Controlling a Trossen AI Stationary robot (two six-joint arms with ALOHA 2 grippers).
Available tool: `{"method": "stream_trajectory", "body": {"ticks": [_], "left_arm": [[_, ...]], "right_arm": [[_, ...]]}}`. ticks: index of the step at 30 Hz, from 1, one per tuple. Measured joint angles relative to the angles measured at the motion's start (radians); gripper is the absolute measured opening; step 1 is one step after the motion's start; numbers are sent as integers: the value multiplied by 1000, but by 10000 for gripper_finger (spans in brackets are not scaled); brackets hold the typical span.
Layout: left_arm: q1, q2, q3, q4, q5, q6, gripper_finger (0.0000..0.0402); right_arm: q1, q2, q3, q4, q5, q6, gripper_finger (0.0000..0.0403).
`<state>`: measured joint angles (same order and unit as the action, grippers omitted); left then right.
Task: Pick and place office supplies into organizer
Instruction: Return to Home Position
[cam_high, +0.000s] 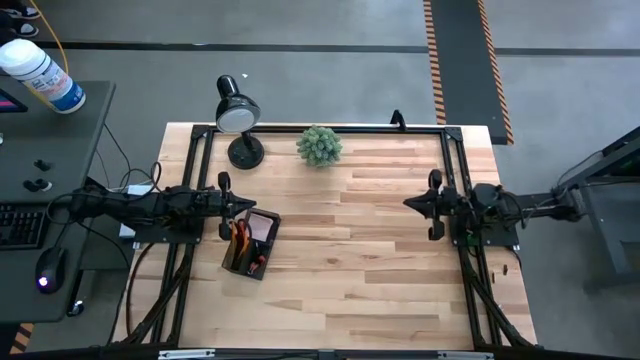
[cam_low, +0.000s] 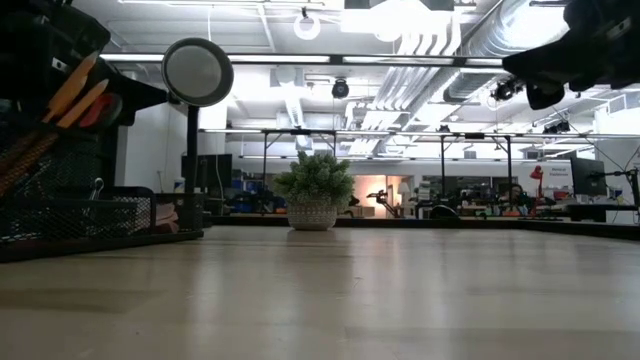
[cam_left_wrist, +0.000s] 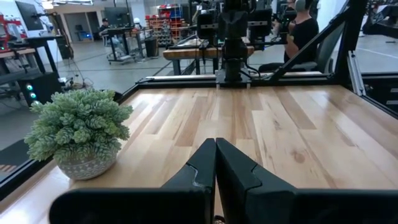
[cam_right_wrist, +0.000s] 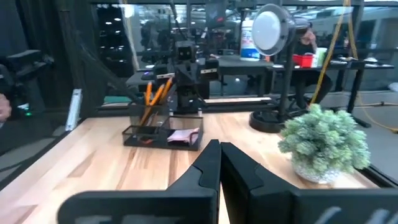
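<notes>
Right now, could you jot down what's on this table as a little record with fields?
Table: light wooden top, black frame
Organizer: black mesh caddy on the table's left side
Inside it: orange pencils standing up, pink sticky-note pad
Supplies outside it: none seen
Other things: green plant and black desk lamp at the far edge
Left gripper: shut, empty, beside the organizer
Right gripper: shut, empty, at the table's right side

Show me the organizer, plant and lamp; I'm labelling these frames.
organizer (cam_right_wrist: 149, 140): right wrist view, front mesh wall.
plant (cam_high: 319, 145): high view, leafy crown.
lamp (cam_high: 238, 116): high view, round head.
</notes>
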<state>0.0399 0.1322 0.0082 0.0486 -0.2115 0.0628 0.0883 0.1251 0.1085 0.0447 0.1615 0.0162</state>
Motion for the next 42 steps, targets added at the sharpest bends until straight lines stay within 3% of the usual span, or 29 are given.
{"method": "stream_trajectory", "body": {"ticks": [8, 14, 19, 26, 36, 42], "left_arm": [[0, 0, 0, 0, -1, 0, 1], [0, 0, 0, 0, 0, -7, 1], [0, 0, 1, 0, 0, -7, 1], [0, 0, 1, 1, 0, -7, 1], [0, 0, 1, 0, 0, -18, 1], [0, 0, 1, 0, 1, -26, 1]], "right_arm": [[0, -125, 0, -105, 24, 2, 0], [0, -124, -1, -125, 28, 1, 0], [-1, -123, -87, 67, -22, -22, 0], [-29, -123, -98, 115, -67, 1, 0], [-54, -123, -98, -3, -67, 30, 0], [-57, -123, -98, -19, -122, 32, 0]]}}
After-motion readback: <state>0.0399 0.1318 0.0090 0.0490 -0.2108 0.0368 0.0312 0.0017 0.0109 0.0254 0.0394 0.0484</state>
